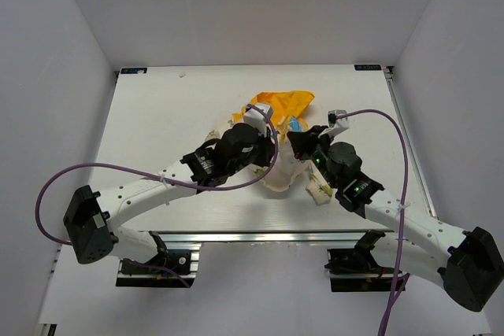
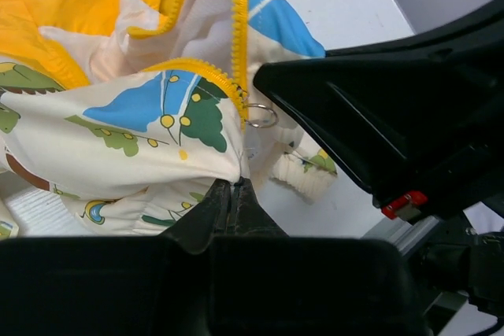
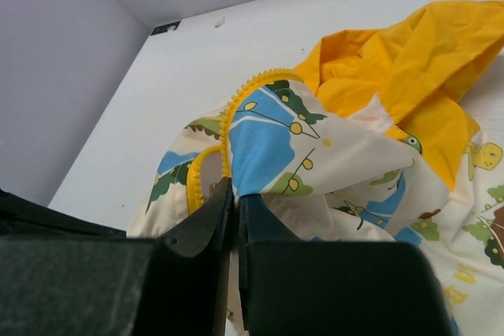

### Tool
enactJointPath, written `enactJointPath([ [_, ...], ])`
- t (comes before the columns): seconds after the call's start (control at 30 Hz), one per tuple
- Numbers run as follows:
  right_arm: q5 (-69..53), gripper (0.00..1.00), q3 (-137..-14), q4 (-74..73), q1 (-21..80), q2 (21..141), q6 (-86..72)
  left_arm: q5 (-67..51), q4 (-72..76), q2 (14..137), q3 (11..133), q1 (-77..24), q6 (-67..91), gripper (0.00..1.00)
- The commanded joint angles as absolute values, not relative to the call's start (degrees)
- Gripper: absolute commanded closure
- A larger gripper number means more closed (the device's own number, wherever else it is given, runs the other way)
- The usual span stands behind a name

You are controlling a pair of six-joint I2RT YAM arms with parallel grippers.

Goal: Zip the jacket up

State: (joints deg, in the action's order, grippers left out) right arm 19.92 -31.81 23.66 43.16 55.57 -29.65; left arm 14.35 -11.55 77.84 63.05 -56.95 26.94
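Jacket lay bunched on the white table, near centre and between the two wrists. Its yellow-orange hood spilled toward the back wall. The fabric was cream with blue, green and brown cartoon prints, and yellow lining showed where the front folded open.

Right gripper: fingers drawn almost together with only a thin slit between them, clamped on the jacket's edge. The grip sat just below a curve of yellow zipper teeth bordering a blue print. Orange lining rose behind it, on the right of that view.

Left gripper: fingers pressed together, pinching a fold of the printed cream fabric. A row of yellow teeth ran down from the top of the left wrist view and ended just above that pinch. A small metal ring pull hung at its lower end, close beside the black body of the right gripper. Whether the slider sat on both rows of teeth could not be told.

A ribbed cuff rested on the table just past the ring — pale, with a bit of green print.
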Motion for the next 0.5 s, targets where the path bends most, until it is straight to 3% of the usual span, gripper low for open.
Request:
enactJointPath([
  [0.0, 20.32, 1.0, -32.08, 30.93, 42.98, 55.55, -30.68, 10.64, -8.79, 74.01, 62.32, -56.87, 26.37, 1.0],
  [0.3, 13.28, 1.0, -33.74, 41.04, 43.07, 58.88, -31.56, 8.33, -12.73, 76.11, 63.19, -56.87, 25.14, 1.0],
  [0.47, 19.23, 1.0, -34.63, 38.49, 43.07, 57.13, -29.62, 8.26, -10.64, 69.53, 58.81, -56.87, 24.79, 1.0],
])
